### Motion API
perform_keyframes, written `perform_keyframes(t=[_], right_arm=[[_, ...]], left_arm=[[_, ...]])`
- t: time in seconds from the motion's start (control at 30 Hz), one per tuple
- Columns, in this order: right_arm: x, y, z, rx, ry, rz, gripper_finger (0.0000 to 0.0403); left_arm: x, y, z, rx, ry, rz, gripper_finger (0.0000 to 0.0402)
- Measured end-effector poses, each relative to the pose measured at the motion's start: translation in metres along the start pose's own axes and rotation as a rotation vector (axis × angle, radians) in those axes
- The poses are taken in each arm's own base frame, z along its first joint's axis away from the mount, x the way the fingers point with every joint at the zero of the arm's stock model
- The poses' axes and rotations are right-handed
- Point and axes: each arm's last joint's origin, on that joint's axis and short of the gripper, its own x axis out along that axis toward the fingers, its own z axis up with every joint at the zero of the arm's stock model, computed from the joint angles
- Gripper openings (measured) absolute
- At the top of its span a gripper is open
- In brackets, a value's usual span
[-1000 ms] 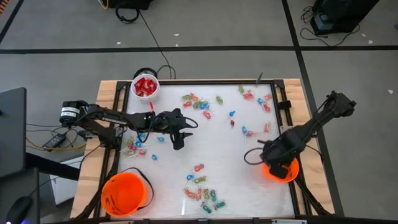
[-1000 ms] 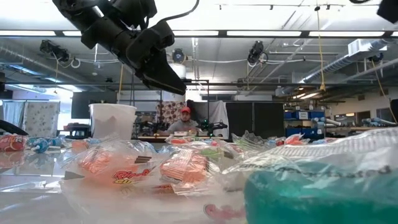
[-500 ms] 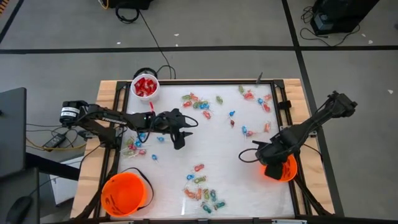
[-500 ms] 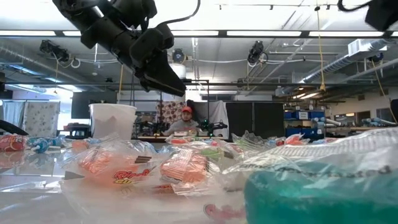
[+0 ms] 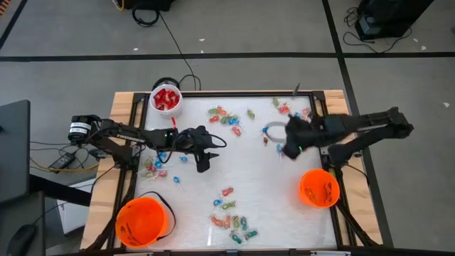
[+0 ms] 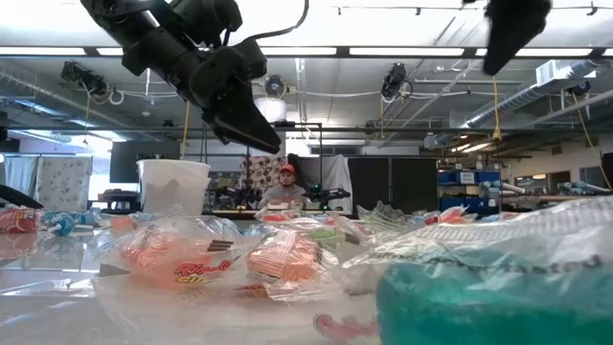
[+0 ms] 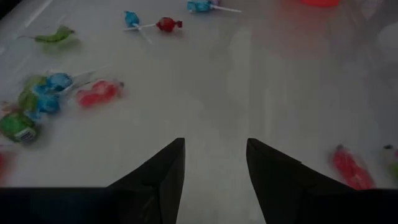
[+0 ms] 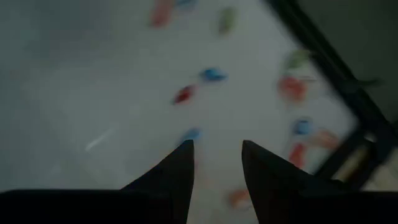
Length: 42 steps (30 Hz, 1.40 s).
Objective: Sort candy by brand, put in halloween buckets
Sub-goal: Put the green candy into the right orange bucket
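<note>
Candy (image 5: 229, 119) is being left scattered over the white table (image 5: 256, 178), with red packets sitting in the white cup (image 5: 166, 99) at a far corner. The left gripper (image 5: 202, 163) is being held open and empty above the table. The right gripper (image 5: 288, 151) is being moved, part open and empty, away from the orange bucket (image 5: 319, 188). Another orange bucket (image 5: 144, 220) is being kept at the near left corner.
</note>
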Motion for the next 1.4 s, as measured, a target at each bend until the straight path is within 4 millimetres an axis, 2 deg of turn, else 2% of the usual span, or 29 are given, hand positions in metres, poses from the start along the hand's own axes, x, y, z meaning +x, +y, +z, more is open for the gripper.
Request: perform_keyframes(t=[0.2, 0.37, 0.47, 0.63, 0.77, 0.87, 0.97, 1.2, 1.4], right_arm=[[0.039, -0.034, 0.03, 0.107, -0.021, -0.116, 0.0146], [0.078, -0.061, 0.053, 0.144, -0.046, -0.027, 0.0146], [0.107, -0.075, 0.066, 0.143, -0.013, 0.005, 0.0146], [0.167, -0.1, 0.085, 0.139, 0.054, -0.056, 0.0146], [0.214, -0.119, 0.092, 0.156, 0.143, -0.046, 0.0147], [0.239, -0.13, 0.095, 0.126, 0.194, -0.058, 0.0153], [0.255, -0.139, 0.097, 0.112, 0.23, -0.082, 0.0163], [0.28, -0.149, 0.097, 0.108, 0.285, -0.071, 0.0189], [0.301, -0.16, 0.089, 0.137, 0.375, 0.033, 0.0173]], left_arm=[[0.0, 0.0, 0.001, 0.024, -0.006, -0.001, 0.0176], [0.0, 0.0, 0.001, 0.025, -0.006, -0.001, 0.0176], [0.0, 0.0, 0.001, 0.023, -0.005, -0.001, 0.0176], [0.0, 0.0, 0.0, 0.018, -0.003, -0.001, 0.0176], [0.0, 0.0, 0.0, 0.002, -0.001, -0.001, 0.0176], [0.0, 0.0, 0.0, 0.002, -0.001, -0.001, 0.0176], [0.0, 0.0, 0.0, 0.018, -0.001, 0.0, 0.0176], [0.0, 0.0, 0.0, 0.029, -0.005, -0.001, 0.0176], [0.0, 0.0, 0.001, 0.045, -0.006, -0.001, 0.0176]])
